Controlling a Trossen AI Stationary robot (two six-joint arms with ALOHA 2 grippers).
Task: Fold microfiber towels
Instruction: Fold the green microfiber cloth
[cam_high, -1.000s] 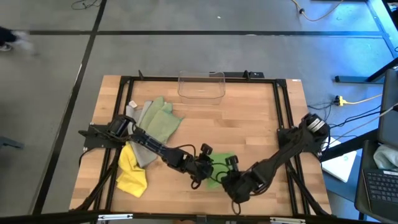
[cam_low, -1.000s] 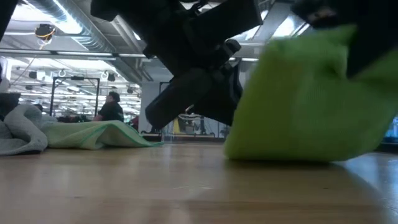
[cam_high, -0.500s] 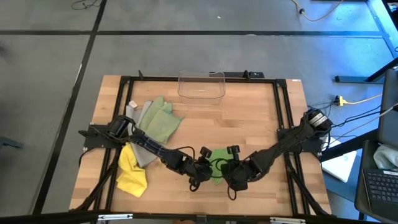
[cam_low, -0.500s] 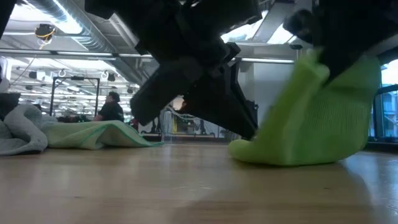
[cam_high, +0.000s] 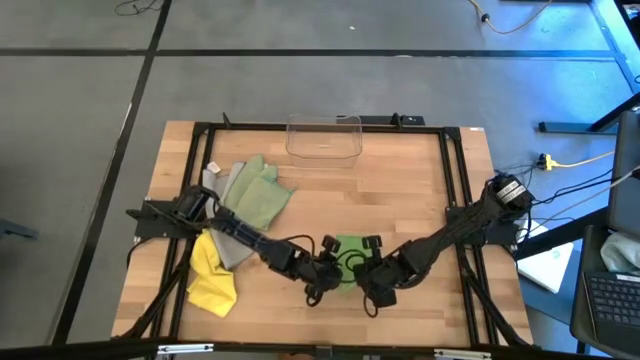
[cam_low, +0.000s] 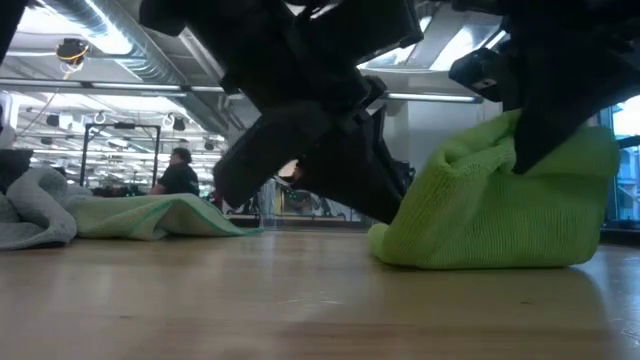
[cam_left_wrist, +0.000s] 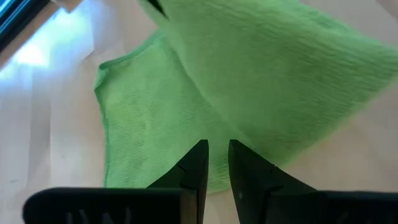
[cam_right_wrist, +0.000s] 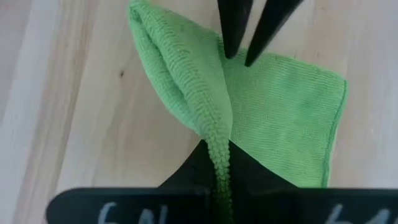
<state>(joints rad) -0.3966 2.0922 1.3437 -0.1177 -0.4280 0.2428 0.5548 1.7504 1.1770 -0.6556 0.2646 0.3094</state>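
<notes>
Wooden planks of the table are carrying the whole scene, with a black frame running around the working area and a grey floor showing beyond. At the far edge a clear plastic bin is sitting by itself. Near the left side three cloths are lying in a loose heap: the pale sage green towel is spreading toward the middle, the grey towel is lying partly under it, and the yellow towel is bunching up nearest the front edge.

Toward the front centre, the bright green towel is resting on the table between both arms. The right gripper is clamping a raised ridge of this towel, its two fingers pressing together on the fold so that the cloth is standing up in a hump, as the low view shows. The rest of the towel is lying flat on the wood beyond the pinched ridge. The left gripper is hovering just over the same towel from the opposite side, its fingers standing nearly together with only a narrow slit between them and nothing caught in it.

Behind the table, in the low view, a person is sitting in a large hall.
</notes>
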